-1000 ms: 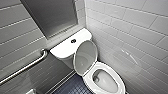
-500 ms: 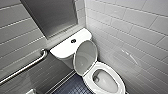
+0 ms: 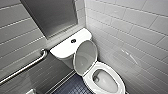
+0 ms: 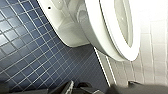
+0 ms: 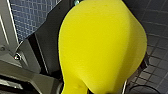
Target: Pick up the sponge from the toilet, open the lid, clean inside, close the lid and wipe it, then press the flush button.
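Head view unchanged from half a second and one second earlier: the toilet [image 3: 106, 82], its parts and the camera keep the same places. One lid [image 3: 85, 57] stands raised, leaning back against the tank [image 3: 62, 48], with the bowl open just near and right of it. One flush button [image 3: 73, 40], dark and round, sits in the middle of the tank top, just beyond the lid's upper edge. One sponge [image 5: 100, 47], bright yellow, hangs above the dark blue tiled floor [image 5: 160, 57] close before the right wrist camera, well apart from the tank; the right tool [image 5: 82, 88] is clamped on it, its grip point largely hidden by the sponge. The left tool [image 4: 82, 88] shows as dark parts low beside the bowl's outer wall, above the floor; whether it is apart or together cannot be told. One metal grab bar [image 3: 25, 67] runs along the grey left wall; white tiles cover the right wall [image 3: 135, 32].
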Controlling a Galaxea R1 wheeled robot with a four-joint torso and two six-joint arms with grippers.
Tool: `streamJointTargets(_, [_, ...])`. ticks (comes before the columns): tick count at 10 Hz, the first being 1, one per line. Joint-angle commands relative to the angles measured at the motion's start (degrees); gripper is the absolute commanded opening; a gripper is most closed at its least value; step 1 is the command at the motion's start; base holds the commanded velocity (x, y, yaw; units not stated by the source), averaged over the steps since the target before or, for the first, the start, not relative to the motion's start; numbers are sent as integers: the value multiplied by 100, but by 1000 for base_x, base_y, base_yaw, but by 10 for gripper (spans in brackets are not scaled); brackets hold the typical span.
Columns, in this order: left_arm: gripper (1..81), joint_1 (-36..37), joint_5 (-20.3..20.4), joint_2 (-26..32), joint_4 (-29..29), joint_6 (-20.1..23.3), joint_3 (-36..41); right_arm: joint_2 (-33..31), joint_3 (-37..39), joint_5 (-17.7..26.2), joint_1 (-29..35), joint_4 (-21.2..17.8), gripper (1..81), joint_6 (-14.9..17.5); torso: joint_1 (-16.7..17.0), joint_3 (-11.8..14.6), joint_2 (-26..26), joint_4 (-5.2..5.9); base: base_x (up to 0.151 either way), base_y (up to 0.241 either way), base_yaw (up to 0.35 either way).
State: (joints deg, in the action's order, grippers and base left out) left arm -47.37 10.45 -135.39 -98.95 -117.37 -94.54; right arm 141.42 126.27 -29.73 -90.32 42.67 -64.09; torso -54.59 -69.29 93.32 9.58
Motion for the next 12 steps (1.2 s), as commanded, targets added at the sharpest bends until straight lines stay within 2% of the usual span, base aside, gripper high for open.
streamJointTargets(1, [811, 961, 212, 257, 1413, -181, -109, 196, 406, -138, -290, 189, 10, 19, 0, 0, 0, 0, 0, 0, 0])
streamJointTargets(2, [811, 1128, 353, 231, 1870, -181, -276, 363, 714, -156, -368, 189, 10, 10, 0, 0, 0, 0, 0, 0, 0])
streamJointTargets(3, [811, 1304, 631, 248, 2296, -180, -449, 468, 948, -346, -439, 189, 10, 11, 0, 0, 0, 0, 0, 0, 0])
streamJointTargets(5, [811, 1462, 898, 354, 3101, -181, -733, 600, 1346, -753, -501, 172, 10, -7, 0, 0, 0, 0, 0, 0, 0])
streamJointTargets(8, [811, 1603, 1643, 346, 4267, -181, -1268, 767, 1689, -937, -527, 189, 10, -34, 0, -2, 0, 0, 0, 0, 0])
streamJointTargets(10, [811, 1831, 1697, 118, 4665, -181, -1497, 758, 1689, -1183, -571, 198, 10, -34, 0, -2, 0, 0, 0, 0, 0])
streamJointTargets(12, [811, 2112, 1645, -198, 4648, -242, -1804, 811, 1689, -1184, -606, 242, 10, -16, 0, -2, 0, 0, 0, 0, 0])
